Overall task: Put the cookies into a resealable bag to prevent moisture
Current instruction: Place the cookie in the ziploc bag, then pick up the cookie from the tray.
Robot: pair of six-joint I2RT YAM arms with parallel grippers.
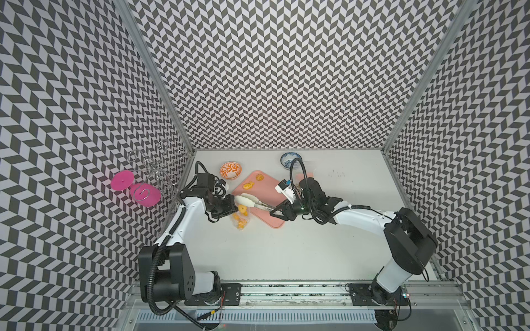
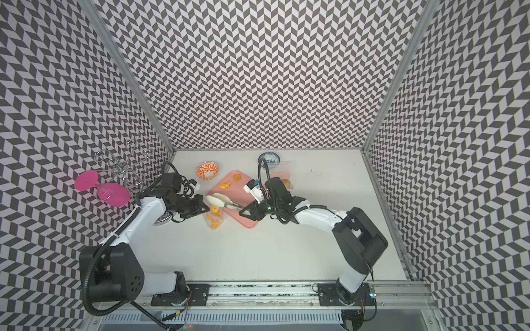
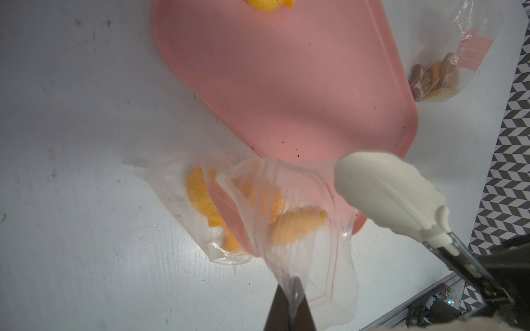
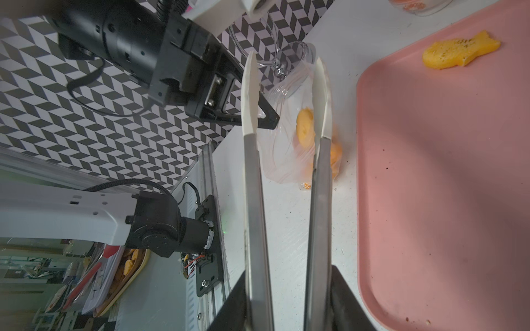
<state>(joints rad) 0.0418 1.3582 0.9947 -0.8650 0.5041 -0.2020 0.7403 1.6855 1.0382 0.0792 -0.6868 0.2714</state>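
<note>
Dropping a cookie into the bag looks to us like the step in hand. The left pincer [image 3: 294,286] is clamped on the rim of the clear bag [image 3: 324,258] and lifts its mouth off the table. Several orange cookies [image 3: 200,197] lie inside, just beyond its tips. The right pincer [image 4: 288,301] grips the handles of the tongs [image 4: 253,172]. Their white tips stand spread above the bag mouth, with nothing between them that we can make out.

We judge this load delivered and a fresh pick as next. On the pink tray [image 1: 269,220] lie a fish-shaped cookie [image 4: 459,51] and a round cookie [image 1: 260,177], both off to one side of the right pincer and well apart from the bag. The next move calls for drawing the tongs clear of the film without snagging it. The spread tips then go down on either side of one piece and squeeze gently, since such biscuits probably crumble.

The left wrist view best shows the pinch on the film, and a second bag [image 3: 441,77] of browner cookies across the tray from the left pincer. Only the right wrist view shows the gap between the tong tips. Both top views show the two pincers facing each other, tips close.
</note>
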